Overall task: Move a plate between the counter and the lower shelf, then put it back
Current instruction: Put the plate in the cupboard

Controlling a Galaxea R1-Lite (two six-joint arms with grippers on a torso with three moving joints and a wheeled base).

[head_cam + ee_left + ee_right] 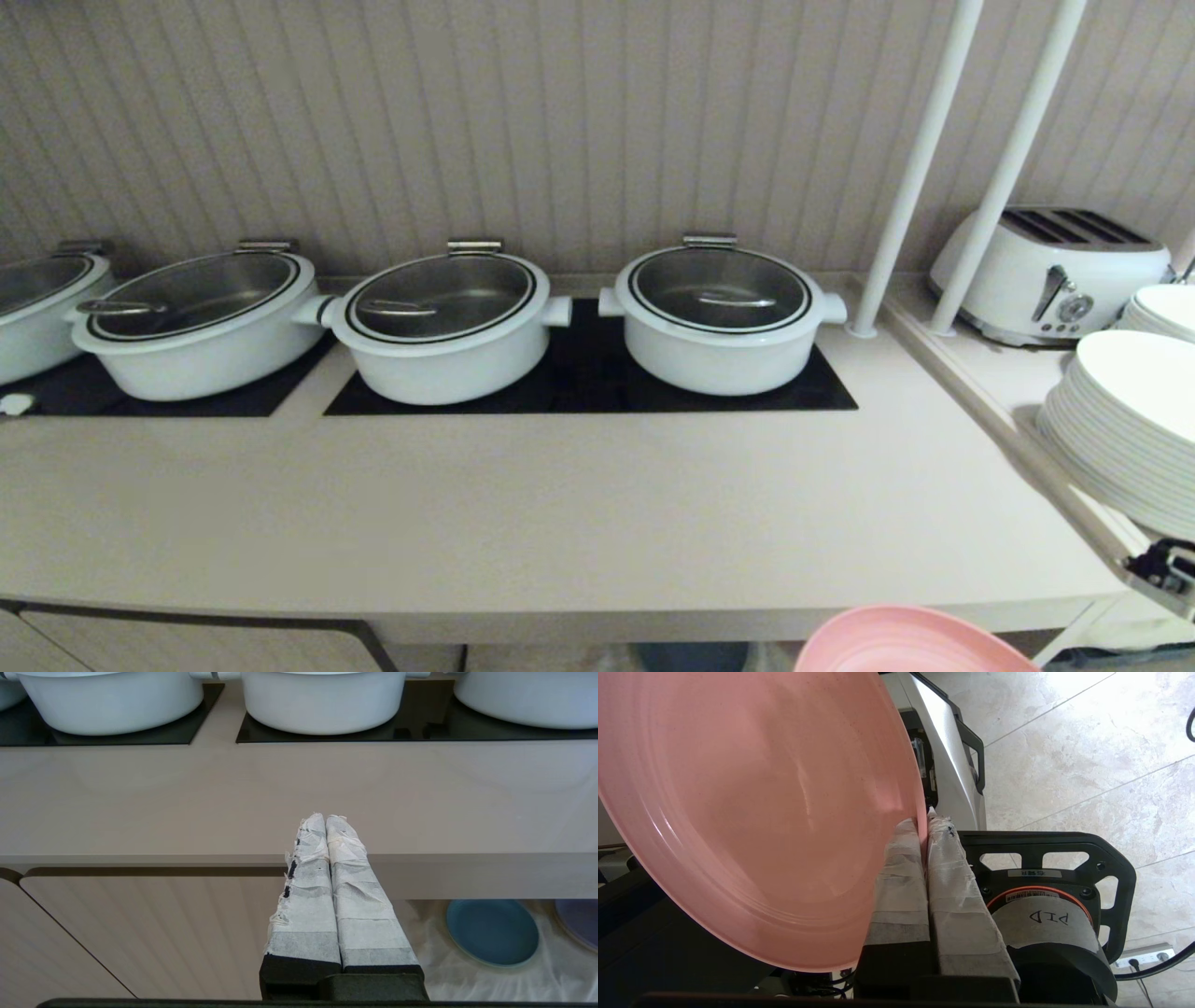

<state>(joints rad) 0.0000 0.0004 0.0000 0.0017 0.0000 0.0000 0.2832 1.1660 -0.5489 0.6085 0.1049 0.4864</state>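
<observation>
The pink plate (pixel 752 812) is pinched by its rim between the taped fingers of my right gripper (pixel 923 823), which is shut on it and holds it clear of any surface, over the robot's base and the floor. The plate's edge (pixel 910 644) pokes up at the bottom of the head view, in front of and below the counter (pixel 560 504). My left gripper (pixel 326 819) is shut with nothing in it, parked in front of the counter's front edge (pixel 187 858). The lower shelf (pixel 467 980), draped in white cloth, shows under the counter.
Several white lidded pots (pixel 719 313) stand on black cooktop panels (pixel 588 383). A stack of white plates (pixel 1120 420) and a toaster (pixel 1050 271) sit on the side ledge behind white poles (pixel 920 168). A blue plate (pixel 491 931) and a purple plate (pixel 579 921) lie on the shelf.
</observation>
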